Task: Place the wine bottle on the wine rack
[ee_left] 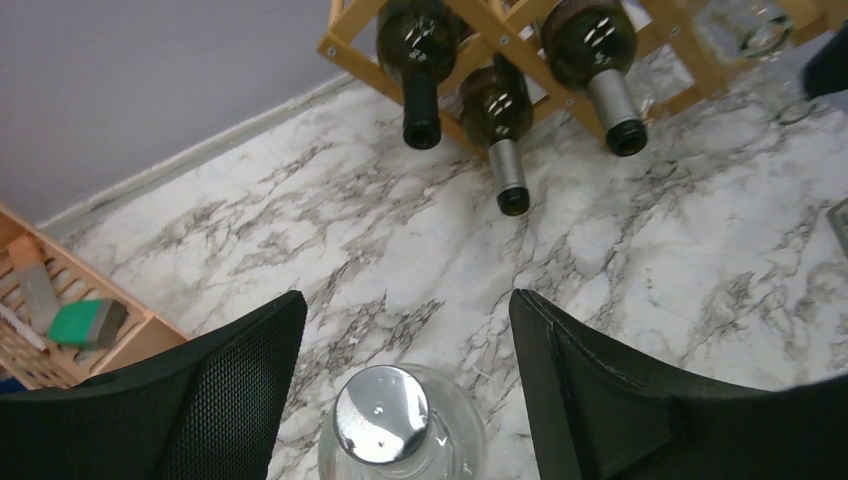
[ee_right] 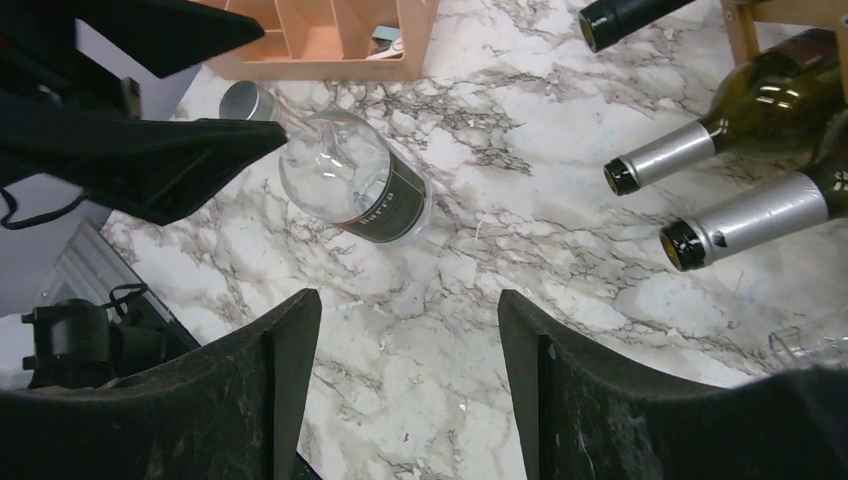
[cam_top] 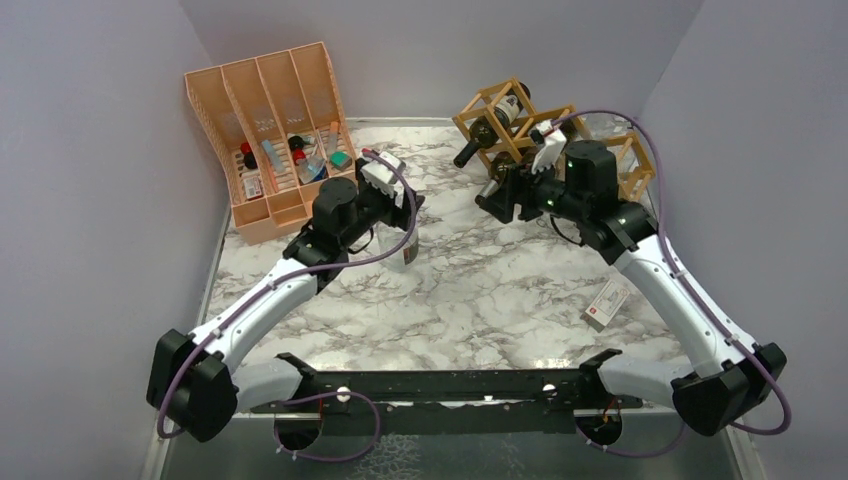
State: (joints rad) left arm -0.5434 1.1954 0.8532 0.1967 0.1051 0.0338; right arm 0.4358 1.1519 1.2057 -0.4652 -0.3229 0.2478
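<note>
The wine bottle (cam_top: 405,250) is clear glass with a silver cap and a dark label, and it stands upright on the marble table. In the left wrist view its cap (ee_left: 382,415) sits low between the fingers of my open left gripper (ee_left: 408,300), untouched. My left gripper (cam_top: 405,222) hovers over the bottle top. The bottle also shows in the right wrist view (ee_right: 355,190). The wooden wine rack (cam_top: 520,125) stands at the back right and holds dark bottles (ee_left: 420,60). My right gripper (cam_top: 497,205) is open and empty in front of the rack (ee_right: 740,35).
An orange-pink slotted organiser (cam_top: 270,130) with small items stands at the back left. A small white box (cam_top: 607,300) lies on the table by the right arm. Grey walls close in on the left, back and right.
</note>
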